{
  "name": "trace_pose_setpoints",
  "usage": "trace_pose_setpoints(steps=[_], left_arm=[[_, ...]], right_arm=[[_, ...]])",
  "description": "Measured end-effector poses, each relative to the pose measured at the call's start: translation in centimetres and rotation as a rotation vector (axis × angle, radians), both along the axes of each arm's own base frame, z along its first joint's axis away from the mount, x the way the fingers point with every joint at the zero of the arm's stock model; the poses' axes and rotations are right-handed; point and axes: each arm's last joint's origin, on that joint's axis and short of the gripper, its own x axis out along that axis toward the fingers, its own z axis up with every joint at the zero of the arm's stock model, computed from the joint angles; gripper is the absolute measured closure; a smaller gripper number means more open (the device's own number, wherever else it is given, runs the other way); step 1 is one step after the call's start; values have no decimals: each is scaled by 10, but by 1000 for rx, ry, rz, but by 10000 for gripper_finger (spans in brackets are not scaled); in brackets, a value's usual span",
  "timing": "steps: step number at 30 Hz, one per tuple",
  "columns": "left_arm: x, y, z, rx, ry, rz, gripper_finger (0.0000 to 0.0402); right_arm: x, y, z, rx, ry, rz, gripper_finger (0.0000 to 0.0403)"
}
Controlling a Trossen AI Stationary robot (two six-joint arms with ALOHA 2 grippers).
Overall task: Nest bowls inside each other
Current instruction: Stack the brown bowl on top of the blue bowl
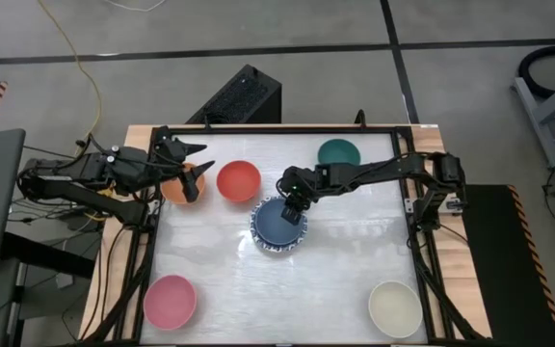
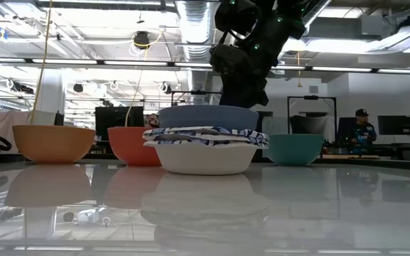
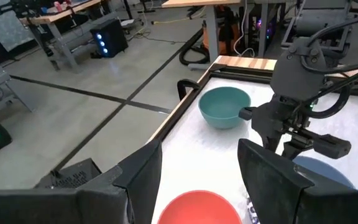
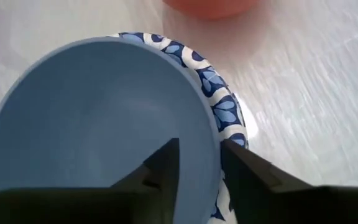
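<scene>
At the near edge of the desk [image 1: 258, 299], a pink bowl [image 1: 170, 301] sits at about seven o'clock and a cream bowl [image 1: 395, 307] at about five o'clock, well apart from each other.

At the middle of the desk, the blue bowl [image 4: 98, 124] rests nested in the stack of white bowls with blue patterned rims [image 2: 206, 151]; the patterned rim shows around its edge, and the low view shows the rims layered beneath it. The right end effector [image 1: 293, 208] is at the blue bowl's rim on the twelve o'clock side. In the right wrist view its two fingers [image 4: 166, 165] straddle the rim, one inside the bowl and one outside, with a small gap between them. They do not clamp the rim but merely flank it.

Farther back, the red bowl [image 1: 238, 180] stands at about eleven o'clock from the stack, with the orange bowl [image 1: 179, 184] just beside it toward nine o'clock. The left end effector [image 1: 196, 164] hovers over the orange bowl with its fingers [image 3: 135, 180] spread wide and nothing between them.

The dark green bowl [image 1: 338, 153] sits alone at about one o'clock, near the far edge.
</scene>
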Motion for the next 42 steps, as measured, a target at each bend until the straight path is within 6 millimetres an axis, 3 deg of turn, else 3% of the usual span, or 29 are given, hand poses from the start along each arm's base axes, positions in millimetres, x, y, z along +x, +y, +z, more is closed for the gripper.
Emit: trace_pose_setpoints(steps=[7,15,18,29,42], left_arm=[[-4,2,-11,-99,54,48,200],[-9,21,-39,-434,148,277,200],[-3,24,-51,-505,263,291,201],[33,18,-95,-602,672,236,201],[8,2,-139,-739,628,257,200]], right_arm=[[-2,0,18,-15,-95,6,211],[-15,-3,46,-26,-179,-8,213],[-19,-4,53,-29,-197,-10,216],[-26,-7,52,-26,-147,-21,214],[-26,-7,52,-44,-140,-6,214]])
